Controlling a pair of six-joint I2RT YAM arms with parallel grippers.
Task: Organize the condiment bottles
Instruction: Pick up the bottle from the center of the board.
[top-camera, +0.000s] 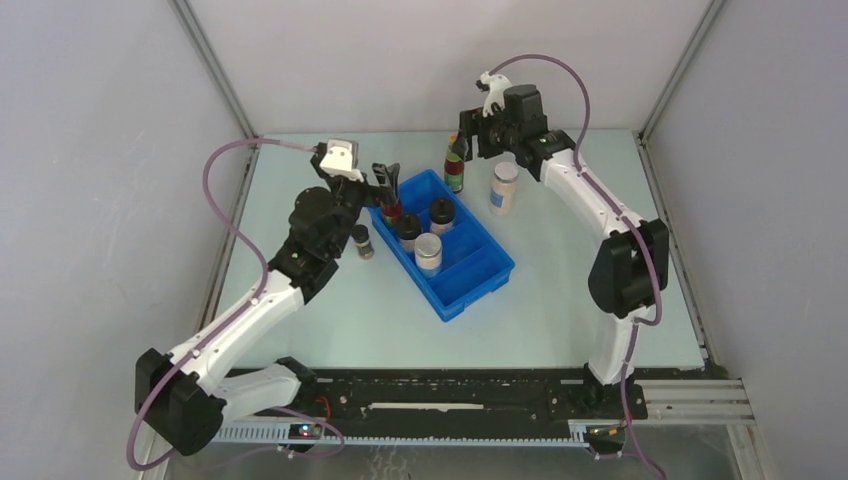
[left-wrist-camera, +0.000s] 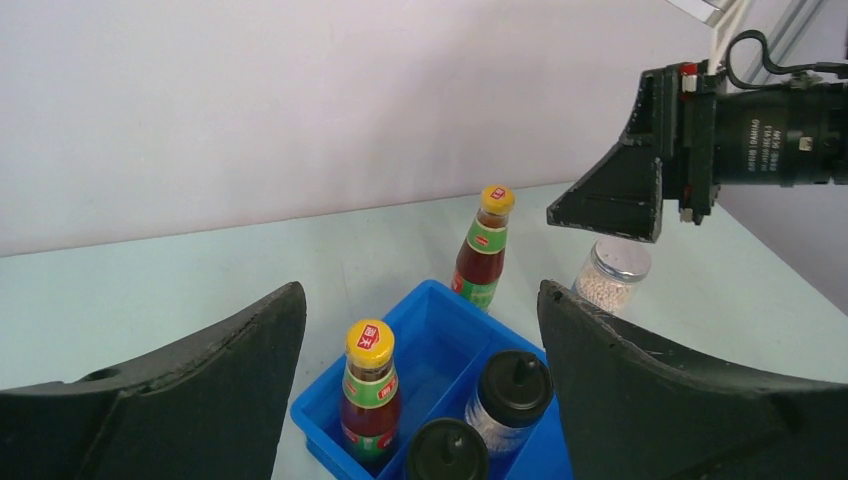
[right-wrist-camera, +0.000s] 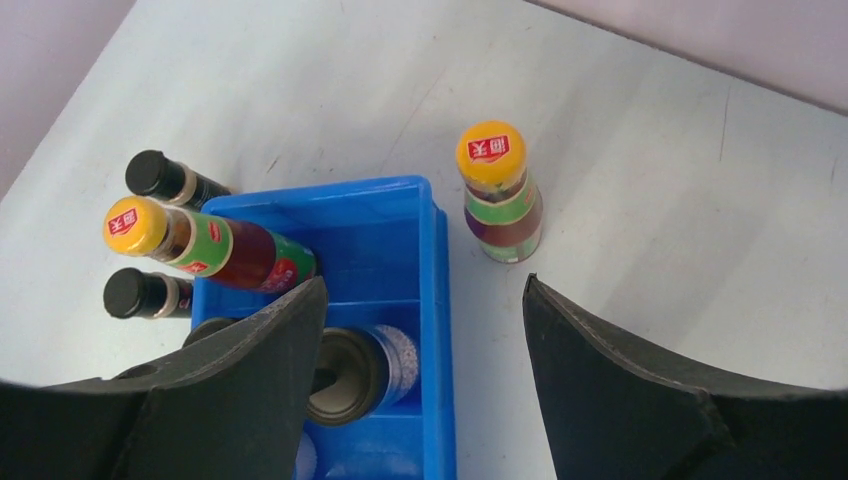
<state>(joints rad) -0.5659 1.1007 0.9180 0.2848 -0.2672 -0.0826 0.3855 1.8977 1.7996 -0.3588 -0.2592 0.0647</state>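
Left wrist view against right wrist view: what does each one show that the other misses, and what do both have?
Only the left wrist view shows the pale jar standing on the table beyond the tray, and the right arm's gripper at the upper right. Only the right wrist view shows the silver-lidded jar inside the tray. Both show the blue tray, the sauce bottle standing in it, the second sauce bottle on the table just outside it, and black-lidded jars.

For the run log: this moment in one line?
left fingers open, empty | right fingers open, empty | red bottle in tray | second red bottle outside tray
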